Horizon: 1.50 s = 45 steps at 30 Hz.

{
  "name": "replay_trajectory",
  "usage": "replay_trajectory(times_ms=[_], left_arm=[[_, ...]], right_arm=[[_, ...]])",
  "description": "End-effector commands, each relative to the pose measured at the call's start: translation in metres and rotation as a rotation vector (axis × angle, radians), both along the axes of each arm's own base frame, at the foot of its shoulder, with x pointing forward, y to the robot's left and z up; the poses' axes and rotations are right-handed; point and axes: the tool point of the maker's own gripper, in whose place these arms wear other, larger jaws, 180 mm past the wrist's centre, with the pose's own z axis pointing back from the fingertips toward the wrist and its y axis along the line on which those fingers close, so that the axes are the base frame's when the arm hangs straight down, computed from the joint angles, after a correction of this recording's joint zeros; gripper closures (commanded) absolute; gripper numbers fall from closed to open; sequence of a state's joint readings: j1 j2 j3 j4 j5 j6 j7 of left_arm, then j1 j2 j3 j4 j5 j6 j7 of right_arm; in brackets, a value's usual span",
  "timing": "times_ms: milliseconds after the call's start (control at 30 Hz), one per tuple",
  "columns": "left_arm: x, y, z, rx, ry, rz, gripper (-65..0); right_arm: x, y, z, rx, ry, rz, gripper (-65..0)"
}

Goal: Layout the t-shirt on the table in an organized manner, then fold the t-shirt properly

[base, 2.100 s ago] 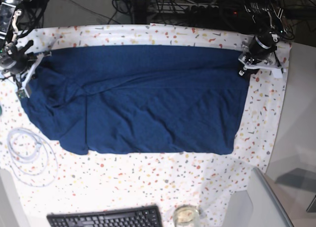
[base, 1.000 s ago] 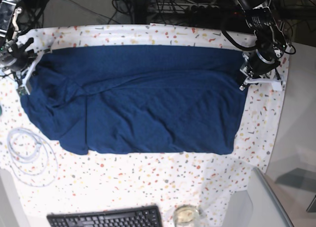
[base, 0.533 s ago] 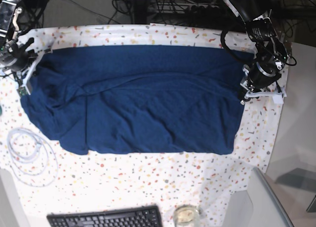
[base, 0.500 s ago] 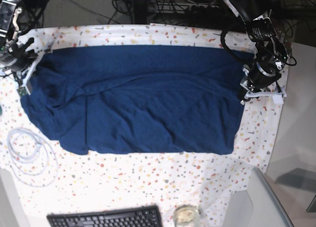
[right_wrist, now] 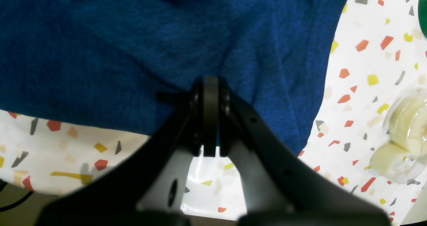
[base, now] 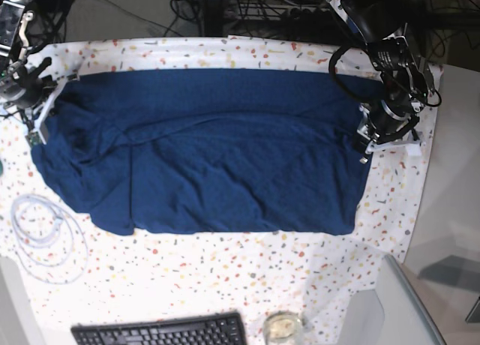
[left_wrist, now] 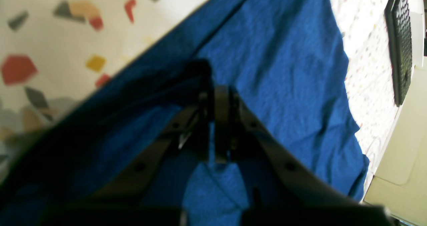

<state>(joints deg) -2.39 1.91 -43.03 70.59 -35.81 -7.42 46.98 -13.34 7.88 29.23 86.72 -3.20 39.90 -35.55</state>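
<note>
- T-shirt [base: 217, 154] lying spread across the far half of table [base: 225, 285], dark navy, wide side to side, reaching nearly from the left edge to the right edge in the base view.
- Showing long shallow wrinkles running left to right, plus a bunched, folded-over patch at the left end.
- Left gripper [base: 365, 139] sitting at the right end of the shirt in the base view, jaws pinched together on the cloth edge.
- Left gripper [left_wrist: 215, 96] in its own wrist view showing both fingers pressed together with a dark fold of t-shirt [left_wrist: 283, 69] caught between them, table [left_wrist: 66, 36] speckled beside it.
- Right gripper [base: 35, 127] sitting at the far left corner of the shirt, jaws clamped together.
- Right gripper [right_wrist: 208, 96] in its own wrist view showing no gap between the fingers, tips at the hem of t-shirt [right_wrist: 133, 36], fabric puckering toward them; table [right_wrist: 367, 69] bare just beside.
- Coiled white cable [base: 41, 236] lying on the left, near the shirt's near-left corner, not touching it.
- Black keyboard [base: 161, 331] resting at the near edge, well apart from the shirt.
- Glass jar [base: 283, 328] standing just right of the keyboard.
</note>
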Motion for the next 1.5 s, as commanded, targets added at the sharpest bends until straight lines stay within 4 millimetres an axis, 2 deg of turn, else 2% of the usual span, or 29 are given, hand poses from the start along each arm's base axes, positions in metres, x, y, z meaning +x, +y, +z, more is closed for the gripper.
replay_trajectory(times_ms=[0,300,433,567,667,733,800,900,1000,1100,1167,1267,1400,1467], left_arm=[[0.018,0.004,0.015,0.011,-0.06,0.003,0.0],[0.03,0.003,0.021,0.005,-0.081,0.004,-1.3],[0.031,0.003,0.022,0.005,-0.084,0.005,-12.5],[0.021,0.026,0.022,0.0,-0.087,0.091,-25.7],[0.02,0.031,0.023,-0.001,-0.09,0.108,-36.4],[0.022,0.032,0.026,0.004,-0.098,0.107,-40.3],[0.02,0.034,0.027,0.013,-0.1,0.103,-41.3],[-0.007,0.041,0.019,0.048,-0.058,0.103,-41.1],[-0.043,0.051,0.016,0.111,-0.016,0.094,-41.0],[-0.076,0.059,0.028,0.214,-0.033,-0.003,-38.5],[-0.092,0.057,0.037,0.279,-0.049,-0.088,-27.0],[-0.108,0.053,0.043,0.322,-0.05,-0.163,0.0],[-0.102,0.051,0.052,0.345,-0.073,-0.186,0.0],[-0.089,0.037,0.051,0.343,-0.083,-0.253,0.0]], right_arm=[[0.009,-0.005,0.009,-0.011,-0.036,0.004,0.0],[0.009,-0.005,0.009,-0.011,-0.036,0.004,0.0],[0.01,-0.005,0.01,-0.012,-0.04,0.006,0.0],[0.01,-0.005,0.01,-0.014,-0.038,0.009,0.0],[0.009,-0.005,0.01,-0.015,-0.038,0.009,0.0],[0.01,-0.005,0.011,-0.014,-0.04,0.009,0.0],[0.011,-0.005,0.012,-0.014,-0.043,0.01,0.0],[0.017,-0.004,0.022,-0.028,-0.075,0.018,0.0],[0.028,0.004,0.039,-0.035,-0.133,0.028,0.0],[0.042,0.017,0.062,-0.048,-0.208,0.06,0.0],[0.051,0.041,0.069,-0.041,-0.232,0.134,0.0],[0.055,0.082,0.069,-0.007,-0.237,0.25,0.0],[0.054,0.15,0.065,0.065,-0.234,0.426,0.0],[0.05,0.178,0.063,0.102,-0.23,0.486,0.0]])
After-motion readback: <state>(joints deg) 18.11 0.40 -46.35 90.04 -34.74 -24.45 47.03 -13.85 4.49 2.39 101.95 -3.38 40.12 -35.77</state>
